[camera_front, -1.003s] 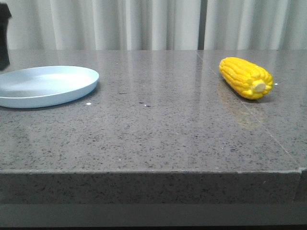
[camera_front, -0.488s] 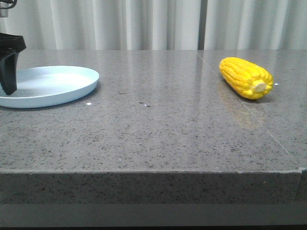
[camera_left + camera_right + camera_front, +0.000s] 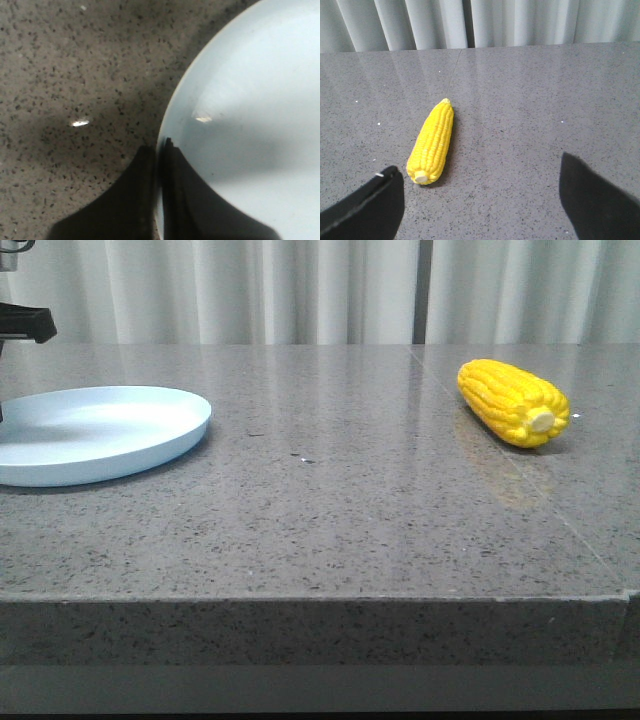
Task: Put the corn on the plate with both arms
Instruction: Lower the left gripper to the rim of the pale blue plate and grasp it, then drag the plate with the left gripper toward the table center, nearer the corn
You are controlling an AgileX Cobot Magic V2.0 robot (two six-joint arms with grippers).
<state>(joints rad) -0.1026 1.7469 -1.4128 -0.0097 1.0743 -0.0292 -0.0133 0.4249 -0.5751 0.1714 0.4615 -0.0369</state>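
Corn is what we must move. On the left, our left gripper (image 3: 159, 200) pinches the rim of the plate (image 3: 150, 435), likely to pull it closer. On the right, the corn (image 3: 512, 402) lies on the worktop (image 3: 330, 510), and our right gripper (image 3: 480, 200) is wide open, holding nothing.

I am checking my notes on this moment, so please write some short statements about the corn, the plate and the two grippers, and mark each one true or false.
1. The corn lies on the plate. False: it lies on the stone table, far to the plate's right.
2. The left gripper is shut on the plate's rim. True.
3. The right gripper holds the corn. False: its fingers are open and apart from the corn.
4. The plate has nothing on it. True.
5. The corn's stub end points toward the front camera. True.
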